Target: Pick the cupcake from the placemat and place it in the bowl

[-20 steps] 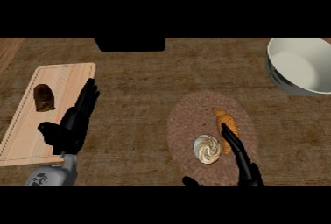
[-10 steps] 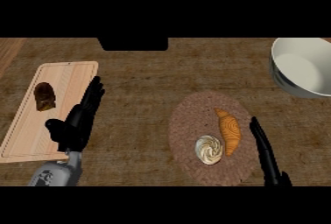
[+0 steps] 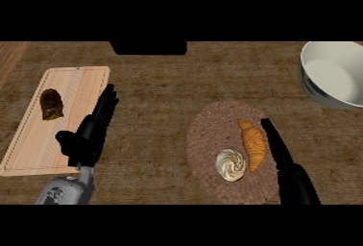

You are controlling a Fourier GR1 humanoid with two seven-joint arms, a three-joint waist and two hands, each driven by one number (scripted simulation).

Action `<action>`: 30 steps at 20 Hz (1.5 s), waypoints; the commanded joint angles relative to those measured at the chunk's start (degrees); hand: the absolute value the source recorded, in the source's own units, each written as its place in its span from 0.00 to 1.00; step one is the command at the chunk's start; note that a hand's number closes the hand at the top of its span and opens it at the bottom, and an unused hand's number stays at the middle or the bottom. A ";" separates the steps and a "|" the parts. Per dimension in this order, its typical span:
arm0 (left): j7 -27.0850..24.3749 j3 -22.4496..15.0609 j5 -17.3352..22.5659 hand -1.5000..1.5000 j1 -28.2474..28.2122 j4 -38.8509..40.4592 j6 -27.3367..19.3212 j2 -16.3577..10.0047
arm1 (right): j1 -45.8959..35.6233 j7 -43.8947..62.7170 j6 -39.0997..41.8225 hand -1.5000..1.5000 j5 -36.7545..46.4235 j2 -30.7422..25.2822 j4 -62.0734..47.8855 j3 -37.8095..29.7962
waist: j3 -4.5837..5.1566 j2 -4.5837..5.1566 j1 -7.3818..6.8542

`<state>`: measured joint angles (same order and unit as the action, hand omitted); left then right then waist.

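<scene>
The right hand [image 3: 287,166], fingers straight and empty, has moved off the croissant to its right, so the cupcake lies ungrasped on the placemat [image 3: 212,125] at lower centre, well apart from the upper-right bowl [image 3: 333,72], while the left hand [image 3: 90,132] rests open at left.

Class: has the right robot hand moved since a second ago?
Yes, rightward. The right robot hand, which covered part of the croissant, now lies just right of it.

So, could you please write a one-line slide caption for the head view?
Right hand open beside the croissant on the placemat; cupcake untouched, bowl upper right, left hand resting.
</scene>
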<state>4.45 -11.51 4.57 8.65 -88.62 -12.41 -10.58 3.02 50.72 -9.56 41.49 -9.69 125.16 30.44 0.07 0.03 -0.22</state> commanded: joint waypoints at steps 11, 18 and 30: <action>-4.16 6.14 -0.86 0.50 4.97 9.23 4.12 2.65 | 5.29 -9.61 0.29 0.00 -4.75 2.50 -7.46 -0.72 | -0.07 0.02 0.63; 1.51 5.65 -2.93 0.50 4.58 3.05 3.82 3.21 | 7.78 -15.36 0.07 0.00 -11.91 1.83 -3.94 -4.80 | -0.09 -0.04 0.48; 3.53 4.88 -5.95 0.50 -1.29 -4.33 4.72 4.63 | 9.56 -22.27 -4.79 0.00 -13.44 6.93 -14.23 -2.29 | -0.08 -0.08 0.23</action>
<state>4.66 -6.07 -0.18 7.53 -88.92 -7.35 -6.29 12.74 30.75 -13.09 29.28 -4.14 114.61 28.27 0.00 -0.03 0.07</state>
